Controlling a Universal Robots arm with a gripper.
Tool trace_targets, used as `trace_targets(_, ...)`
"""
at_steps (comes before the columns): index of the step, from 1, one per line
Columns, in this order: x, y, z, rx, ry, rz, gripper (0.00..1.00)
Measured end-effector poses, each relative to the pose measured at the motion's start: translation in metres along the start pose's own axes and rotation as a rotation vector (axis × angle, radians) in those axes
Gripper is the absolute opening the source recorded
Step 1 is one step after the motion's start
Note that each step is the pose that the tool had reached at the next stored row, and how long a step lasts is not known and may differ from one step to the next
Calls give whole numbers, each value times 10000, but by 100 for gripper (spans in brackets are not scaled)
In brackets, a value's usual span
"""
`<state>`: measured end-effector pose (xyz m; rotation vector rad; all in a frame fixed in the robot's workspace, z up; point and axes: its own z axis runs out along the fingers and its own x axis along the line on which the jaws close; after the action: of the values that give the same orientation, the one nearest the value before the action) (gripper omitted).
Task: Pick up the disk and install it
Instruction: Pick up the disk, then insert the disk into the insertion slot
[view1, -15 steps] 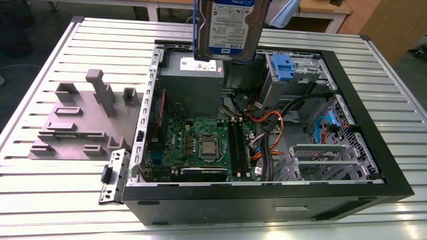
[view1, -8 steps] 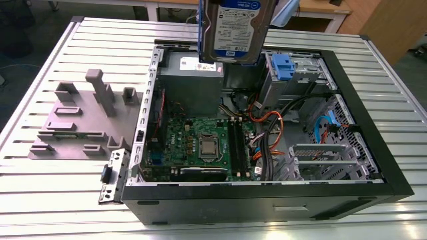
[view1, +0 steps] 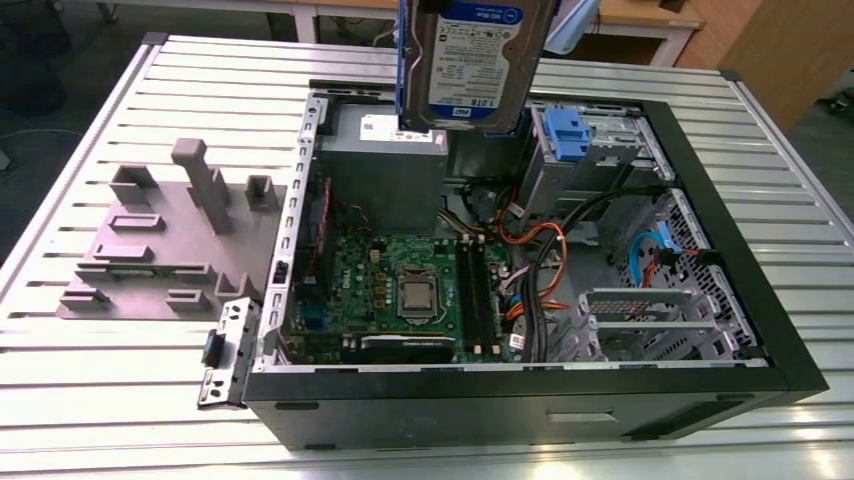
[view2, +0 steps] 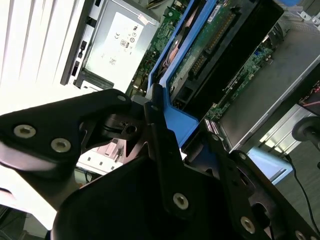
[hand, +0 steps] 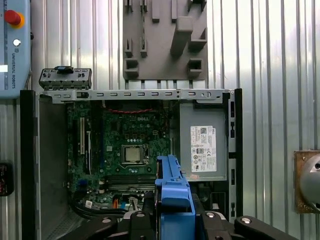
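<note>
Presently: disk (view1: 470, 60), upright, pinched by pincer (view2: 182, 125). Position: aloft over open computer case (view1: 507, 400) on slatted surface (view1: 107, 400).

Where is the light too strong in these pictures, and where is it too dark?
Second wrist view: the table is washed out to white, and the gripper holding the disk is nearly black. First wrist view: bright streaks on the table's ribs. Exterior view: even light, shade inside the computer case.
</note>
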<state>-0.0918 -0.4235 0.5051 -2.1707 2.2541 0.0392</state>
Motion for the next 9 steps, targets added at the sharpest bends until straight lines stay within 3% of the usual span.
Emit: trace_targets(9,46,-2,-1,0,-1,-1,37)
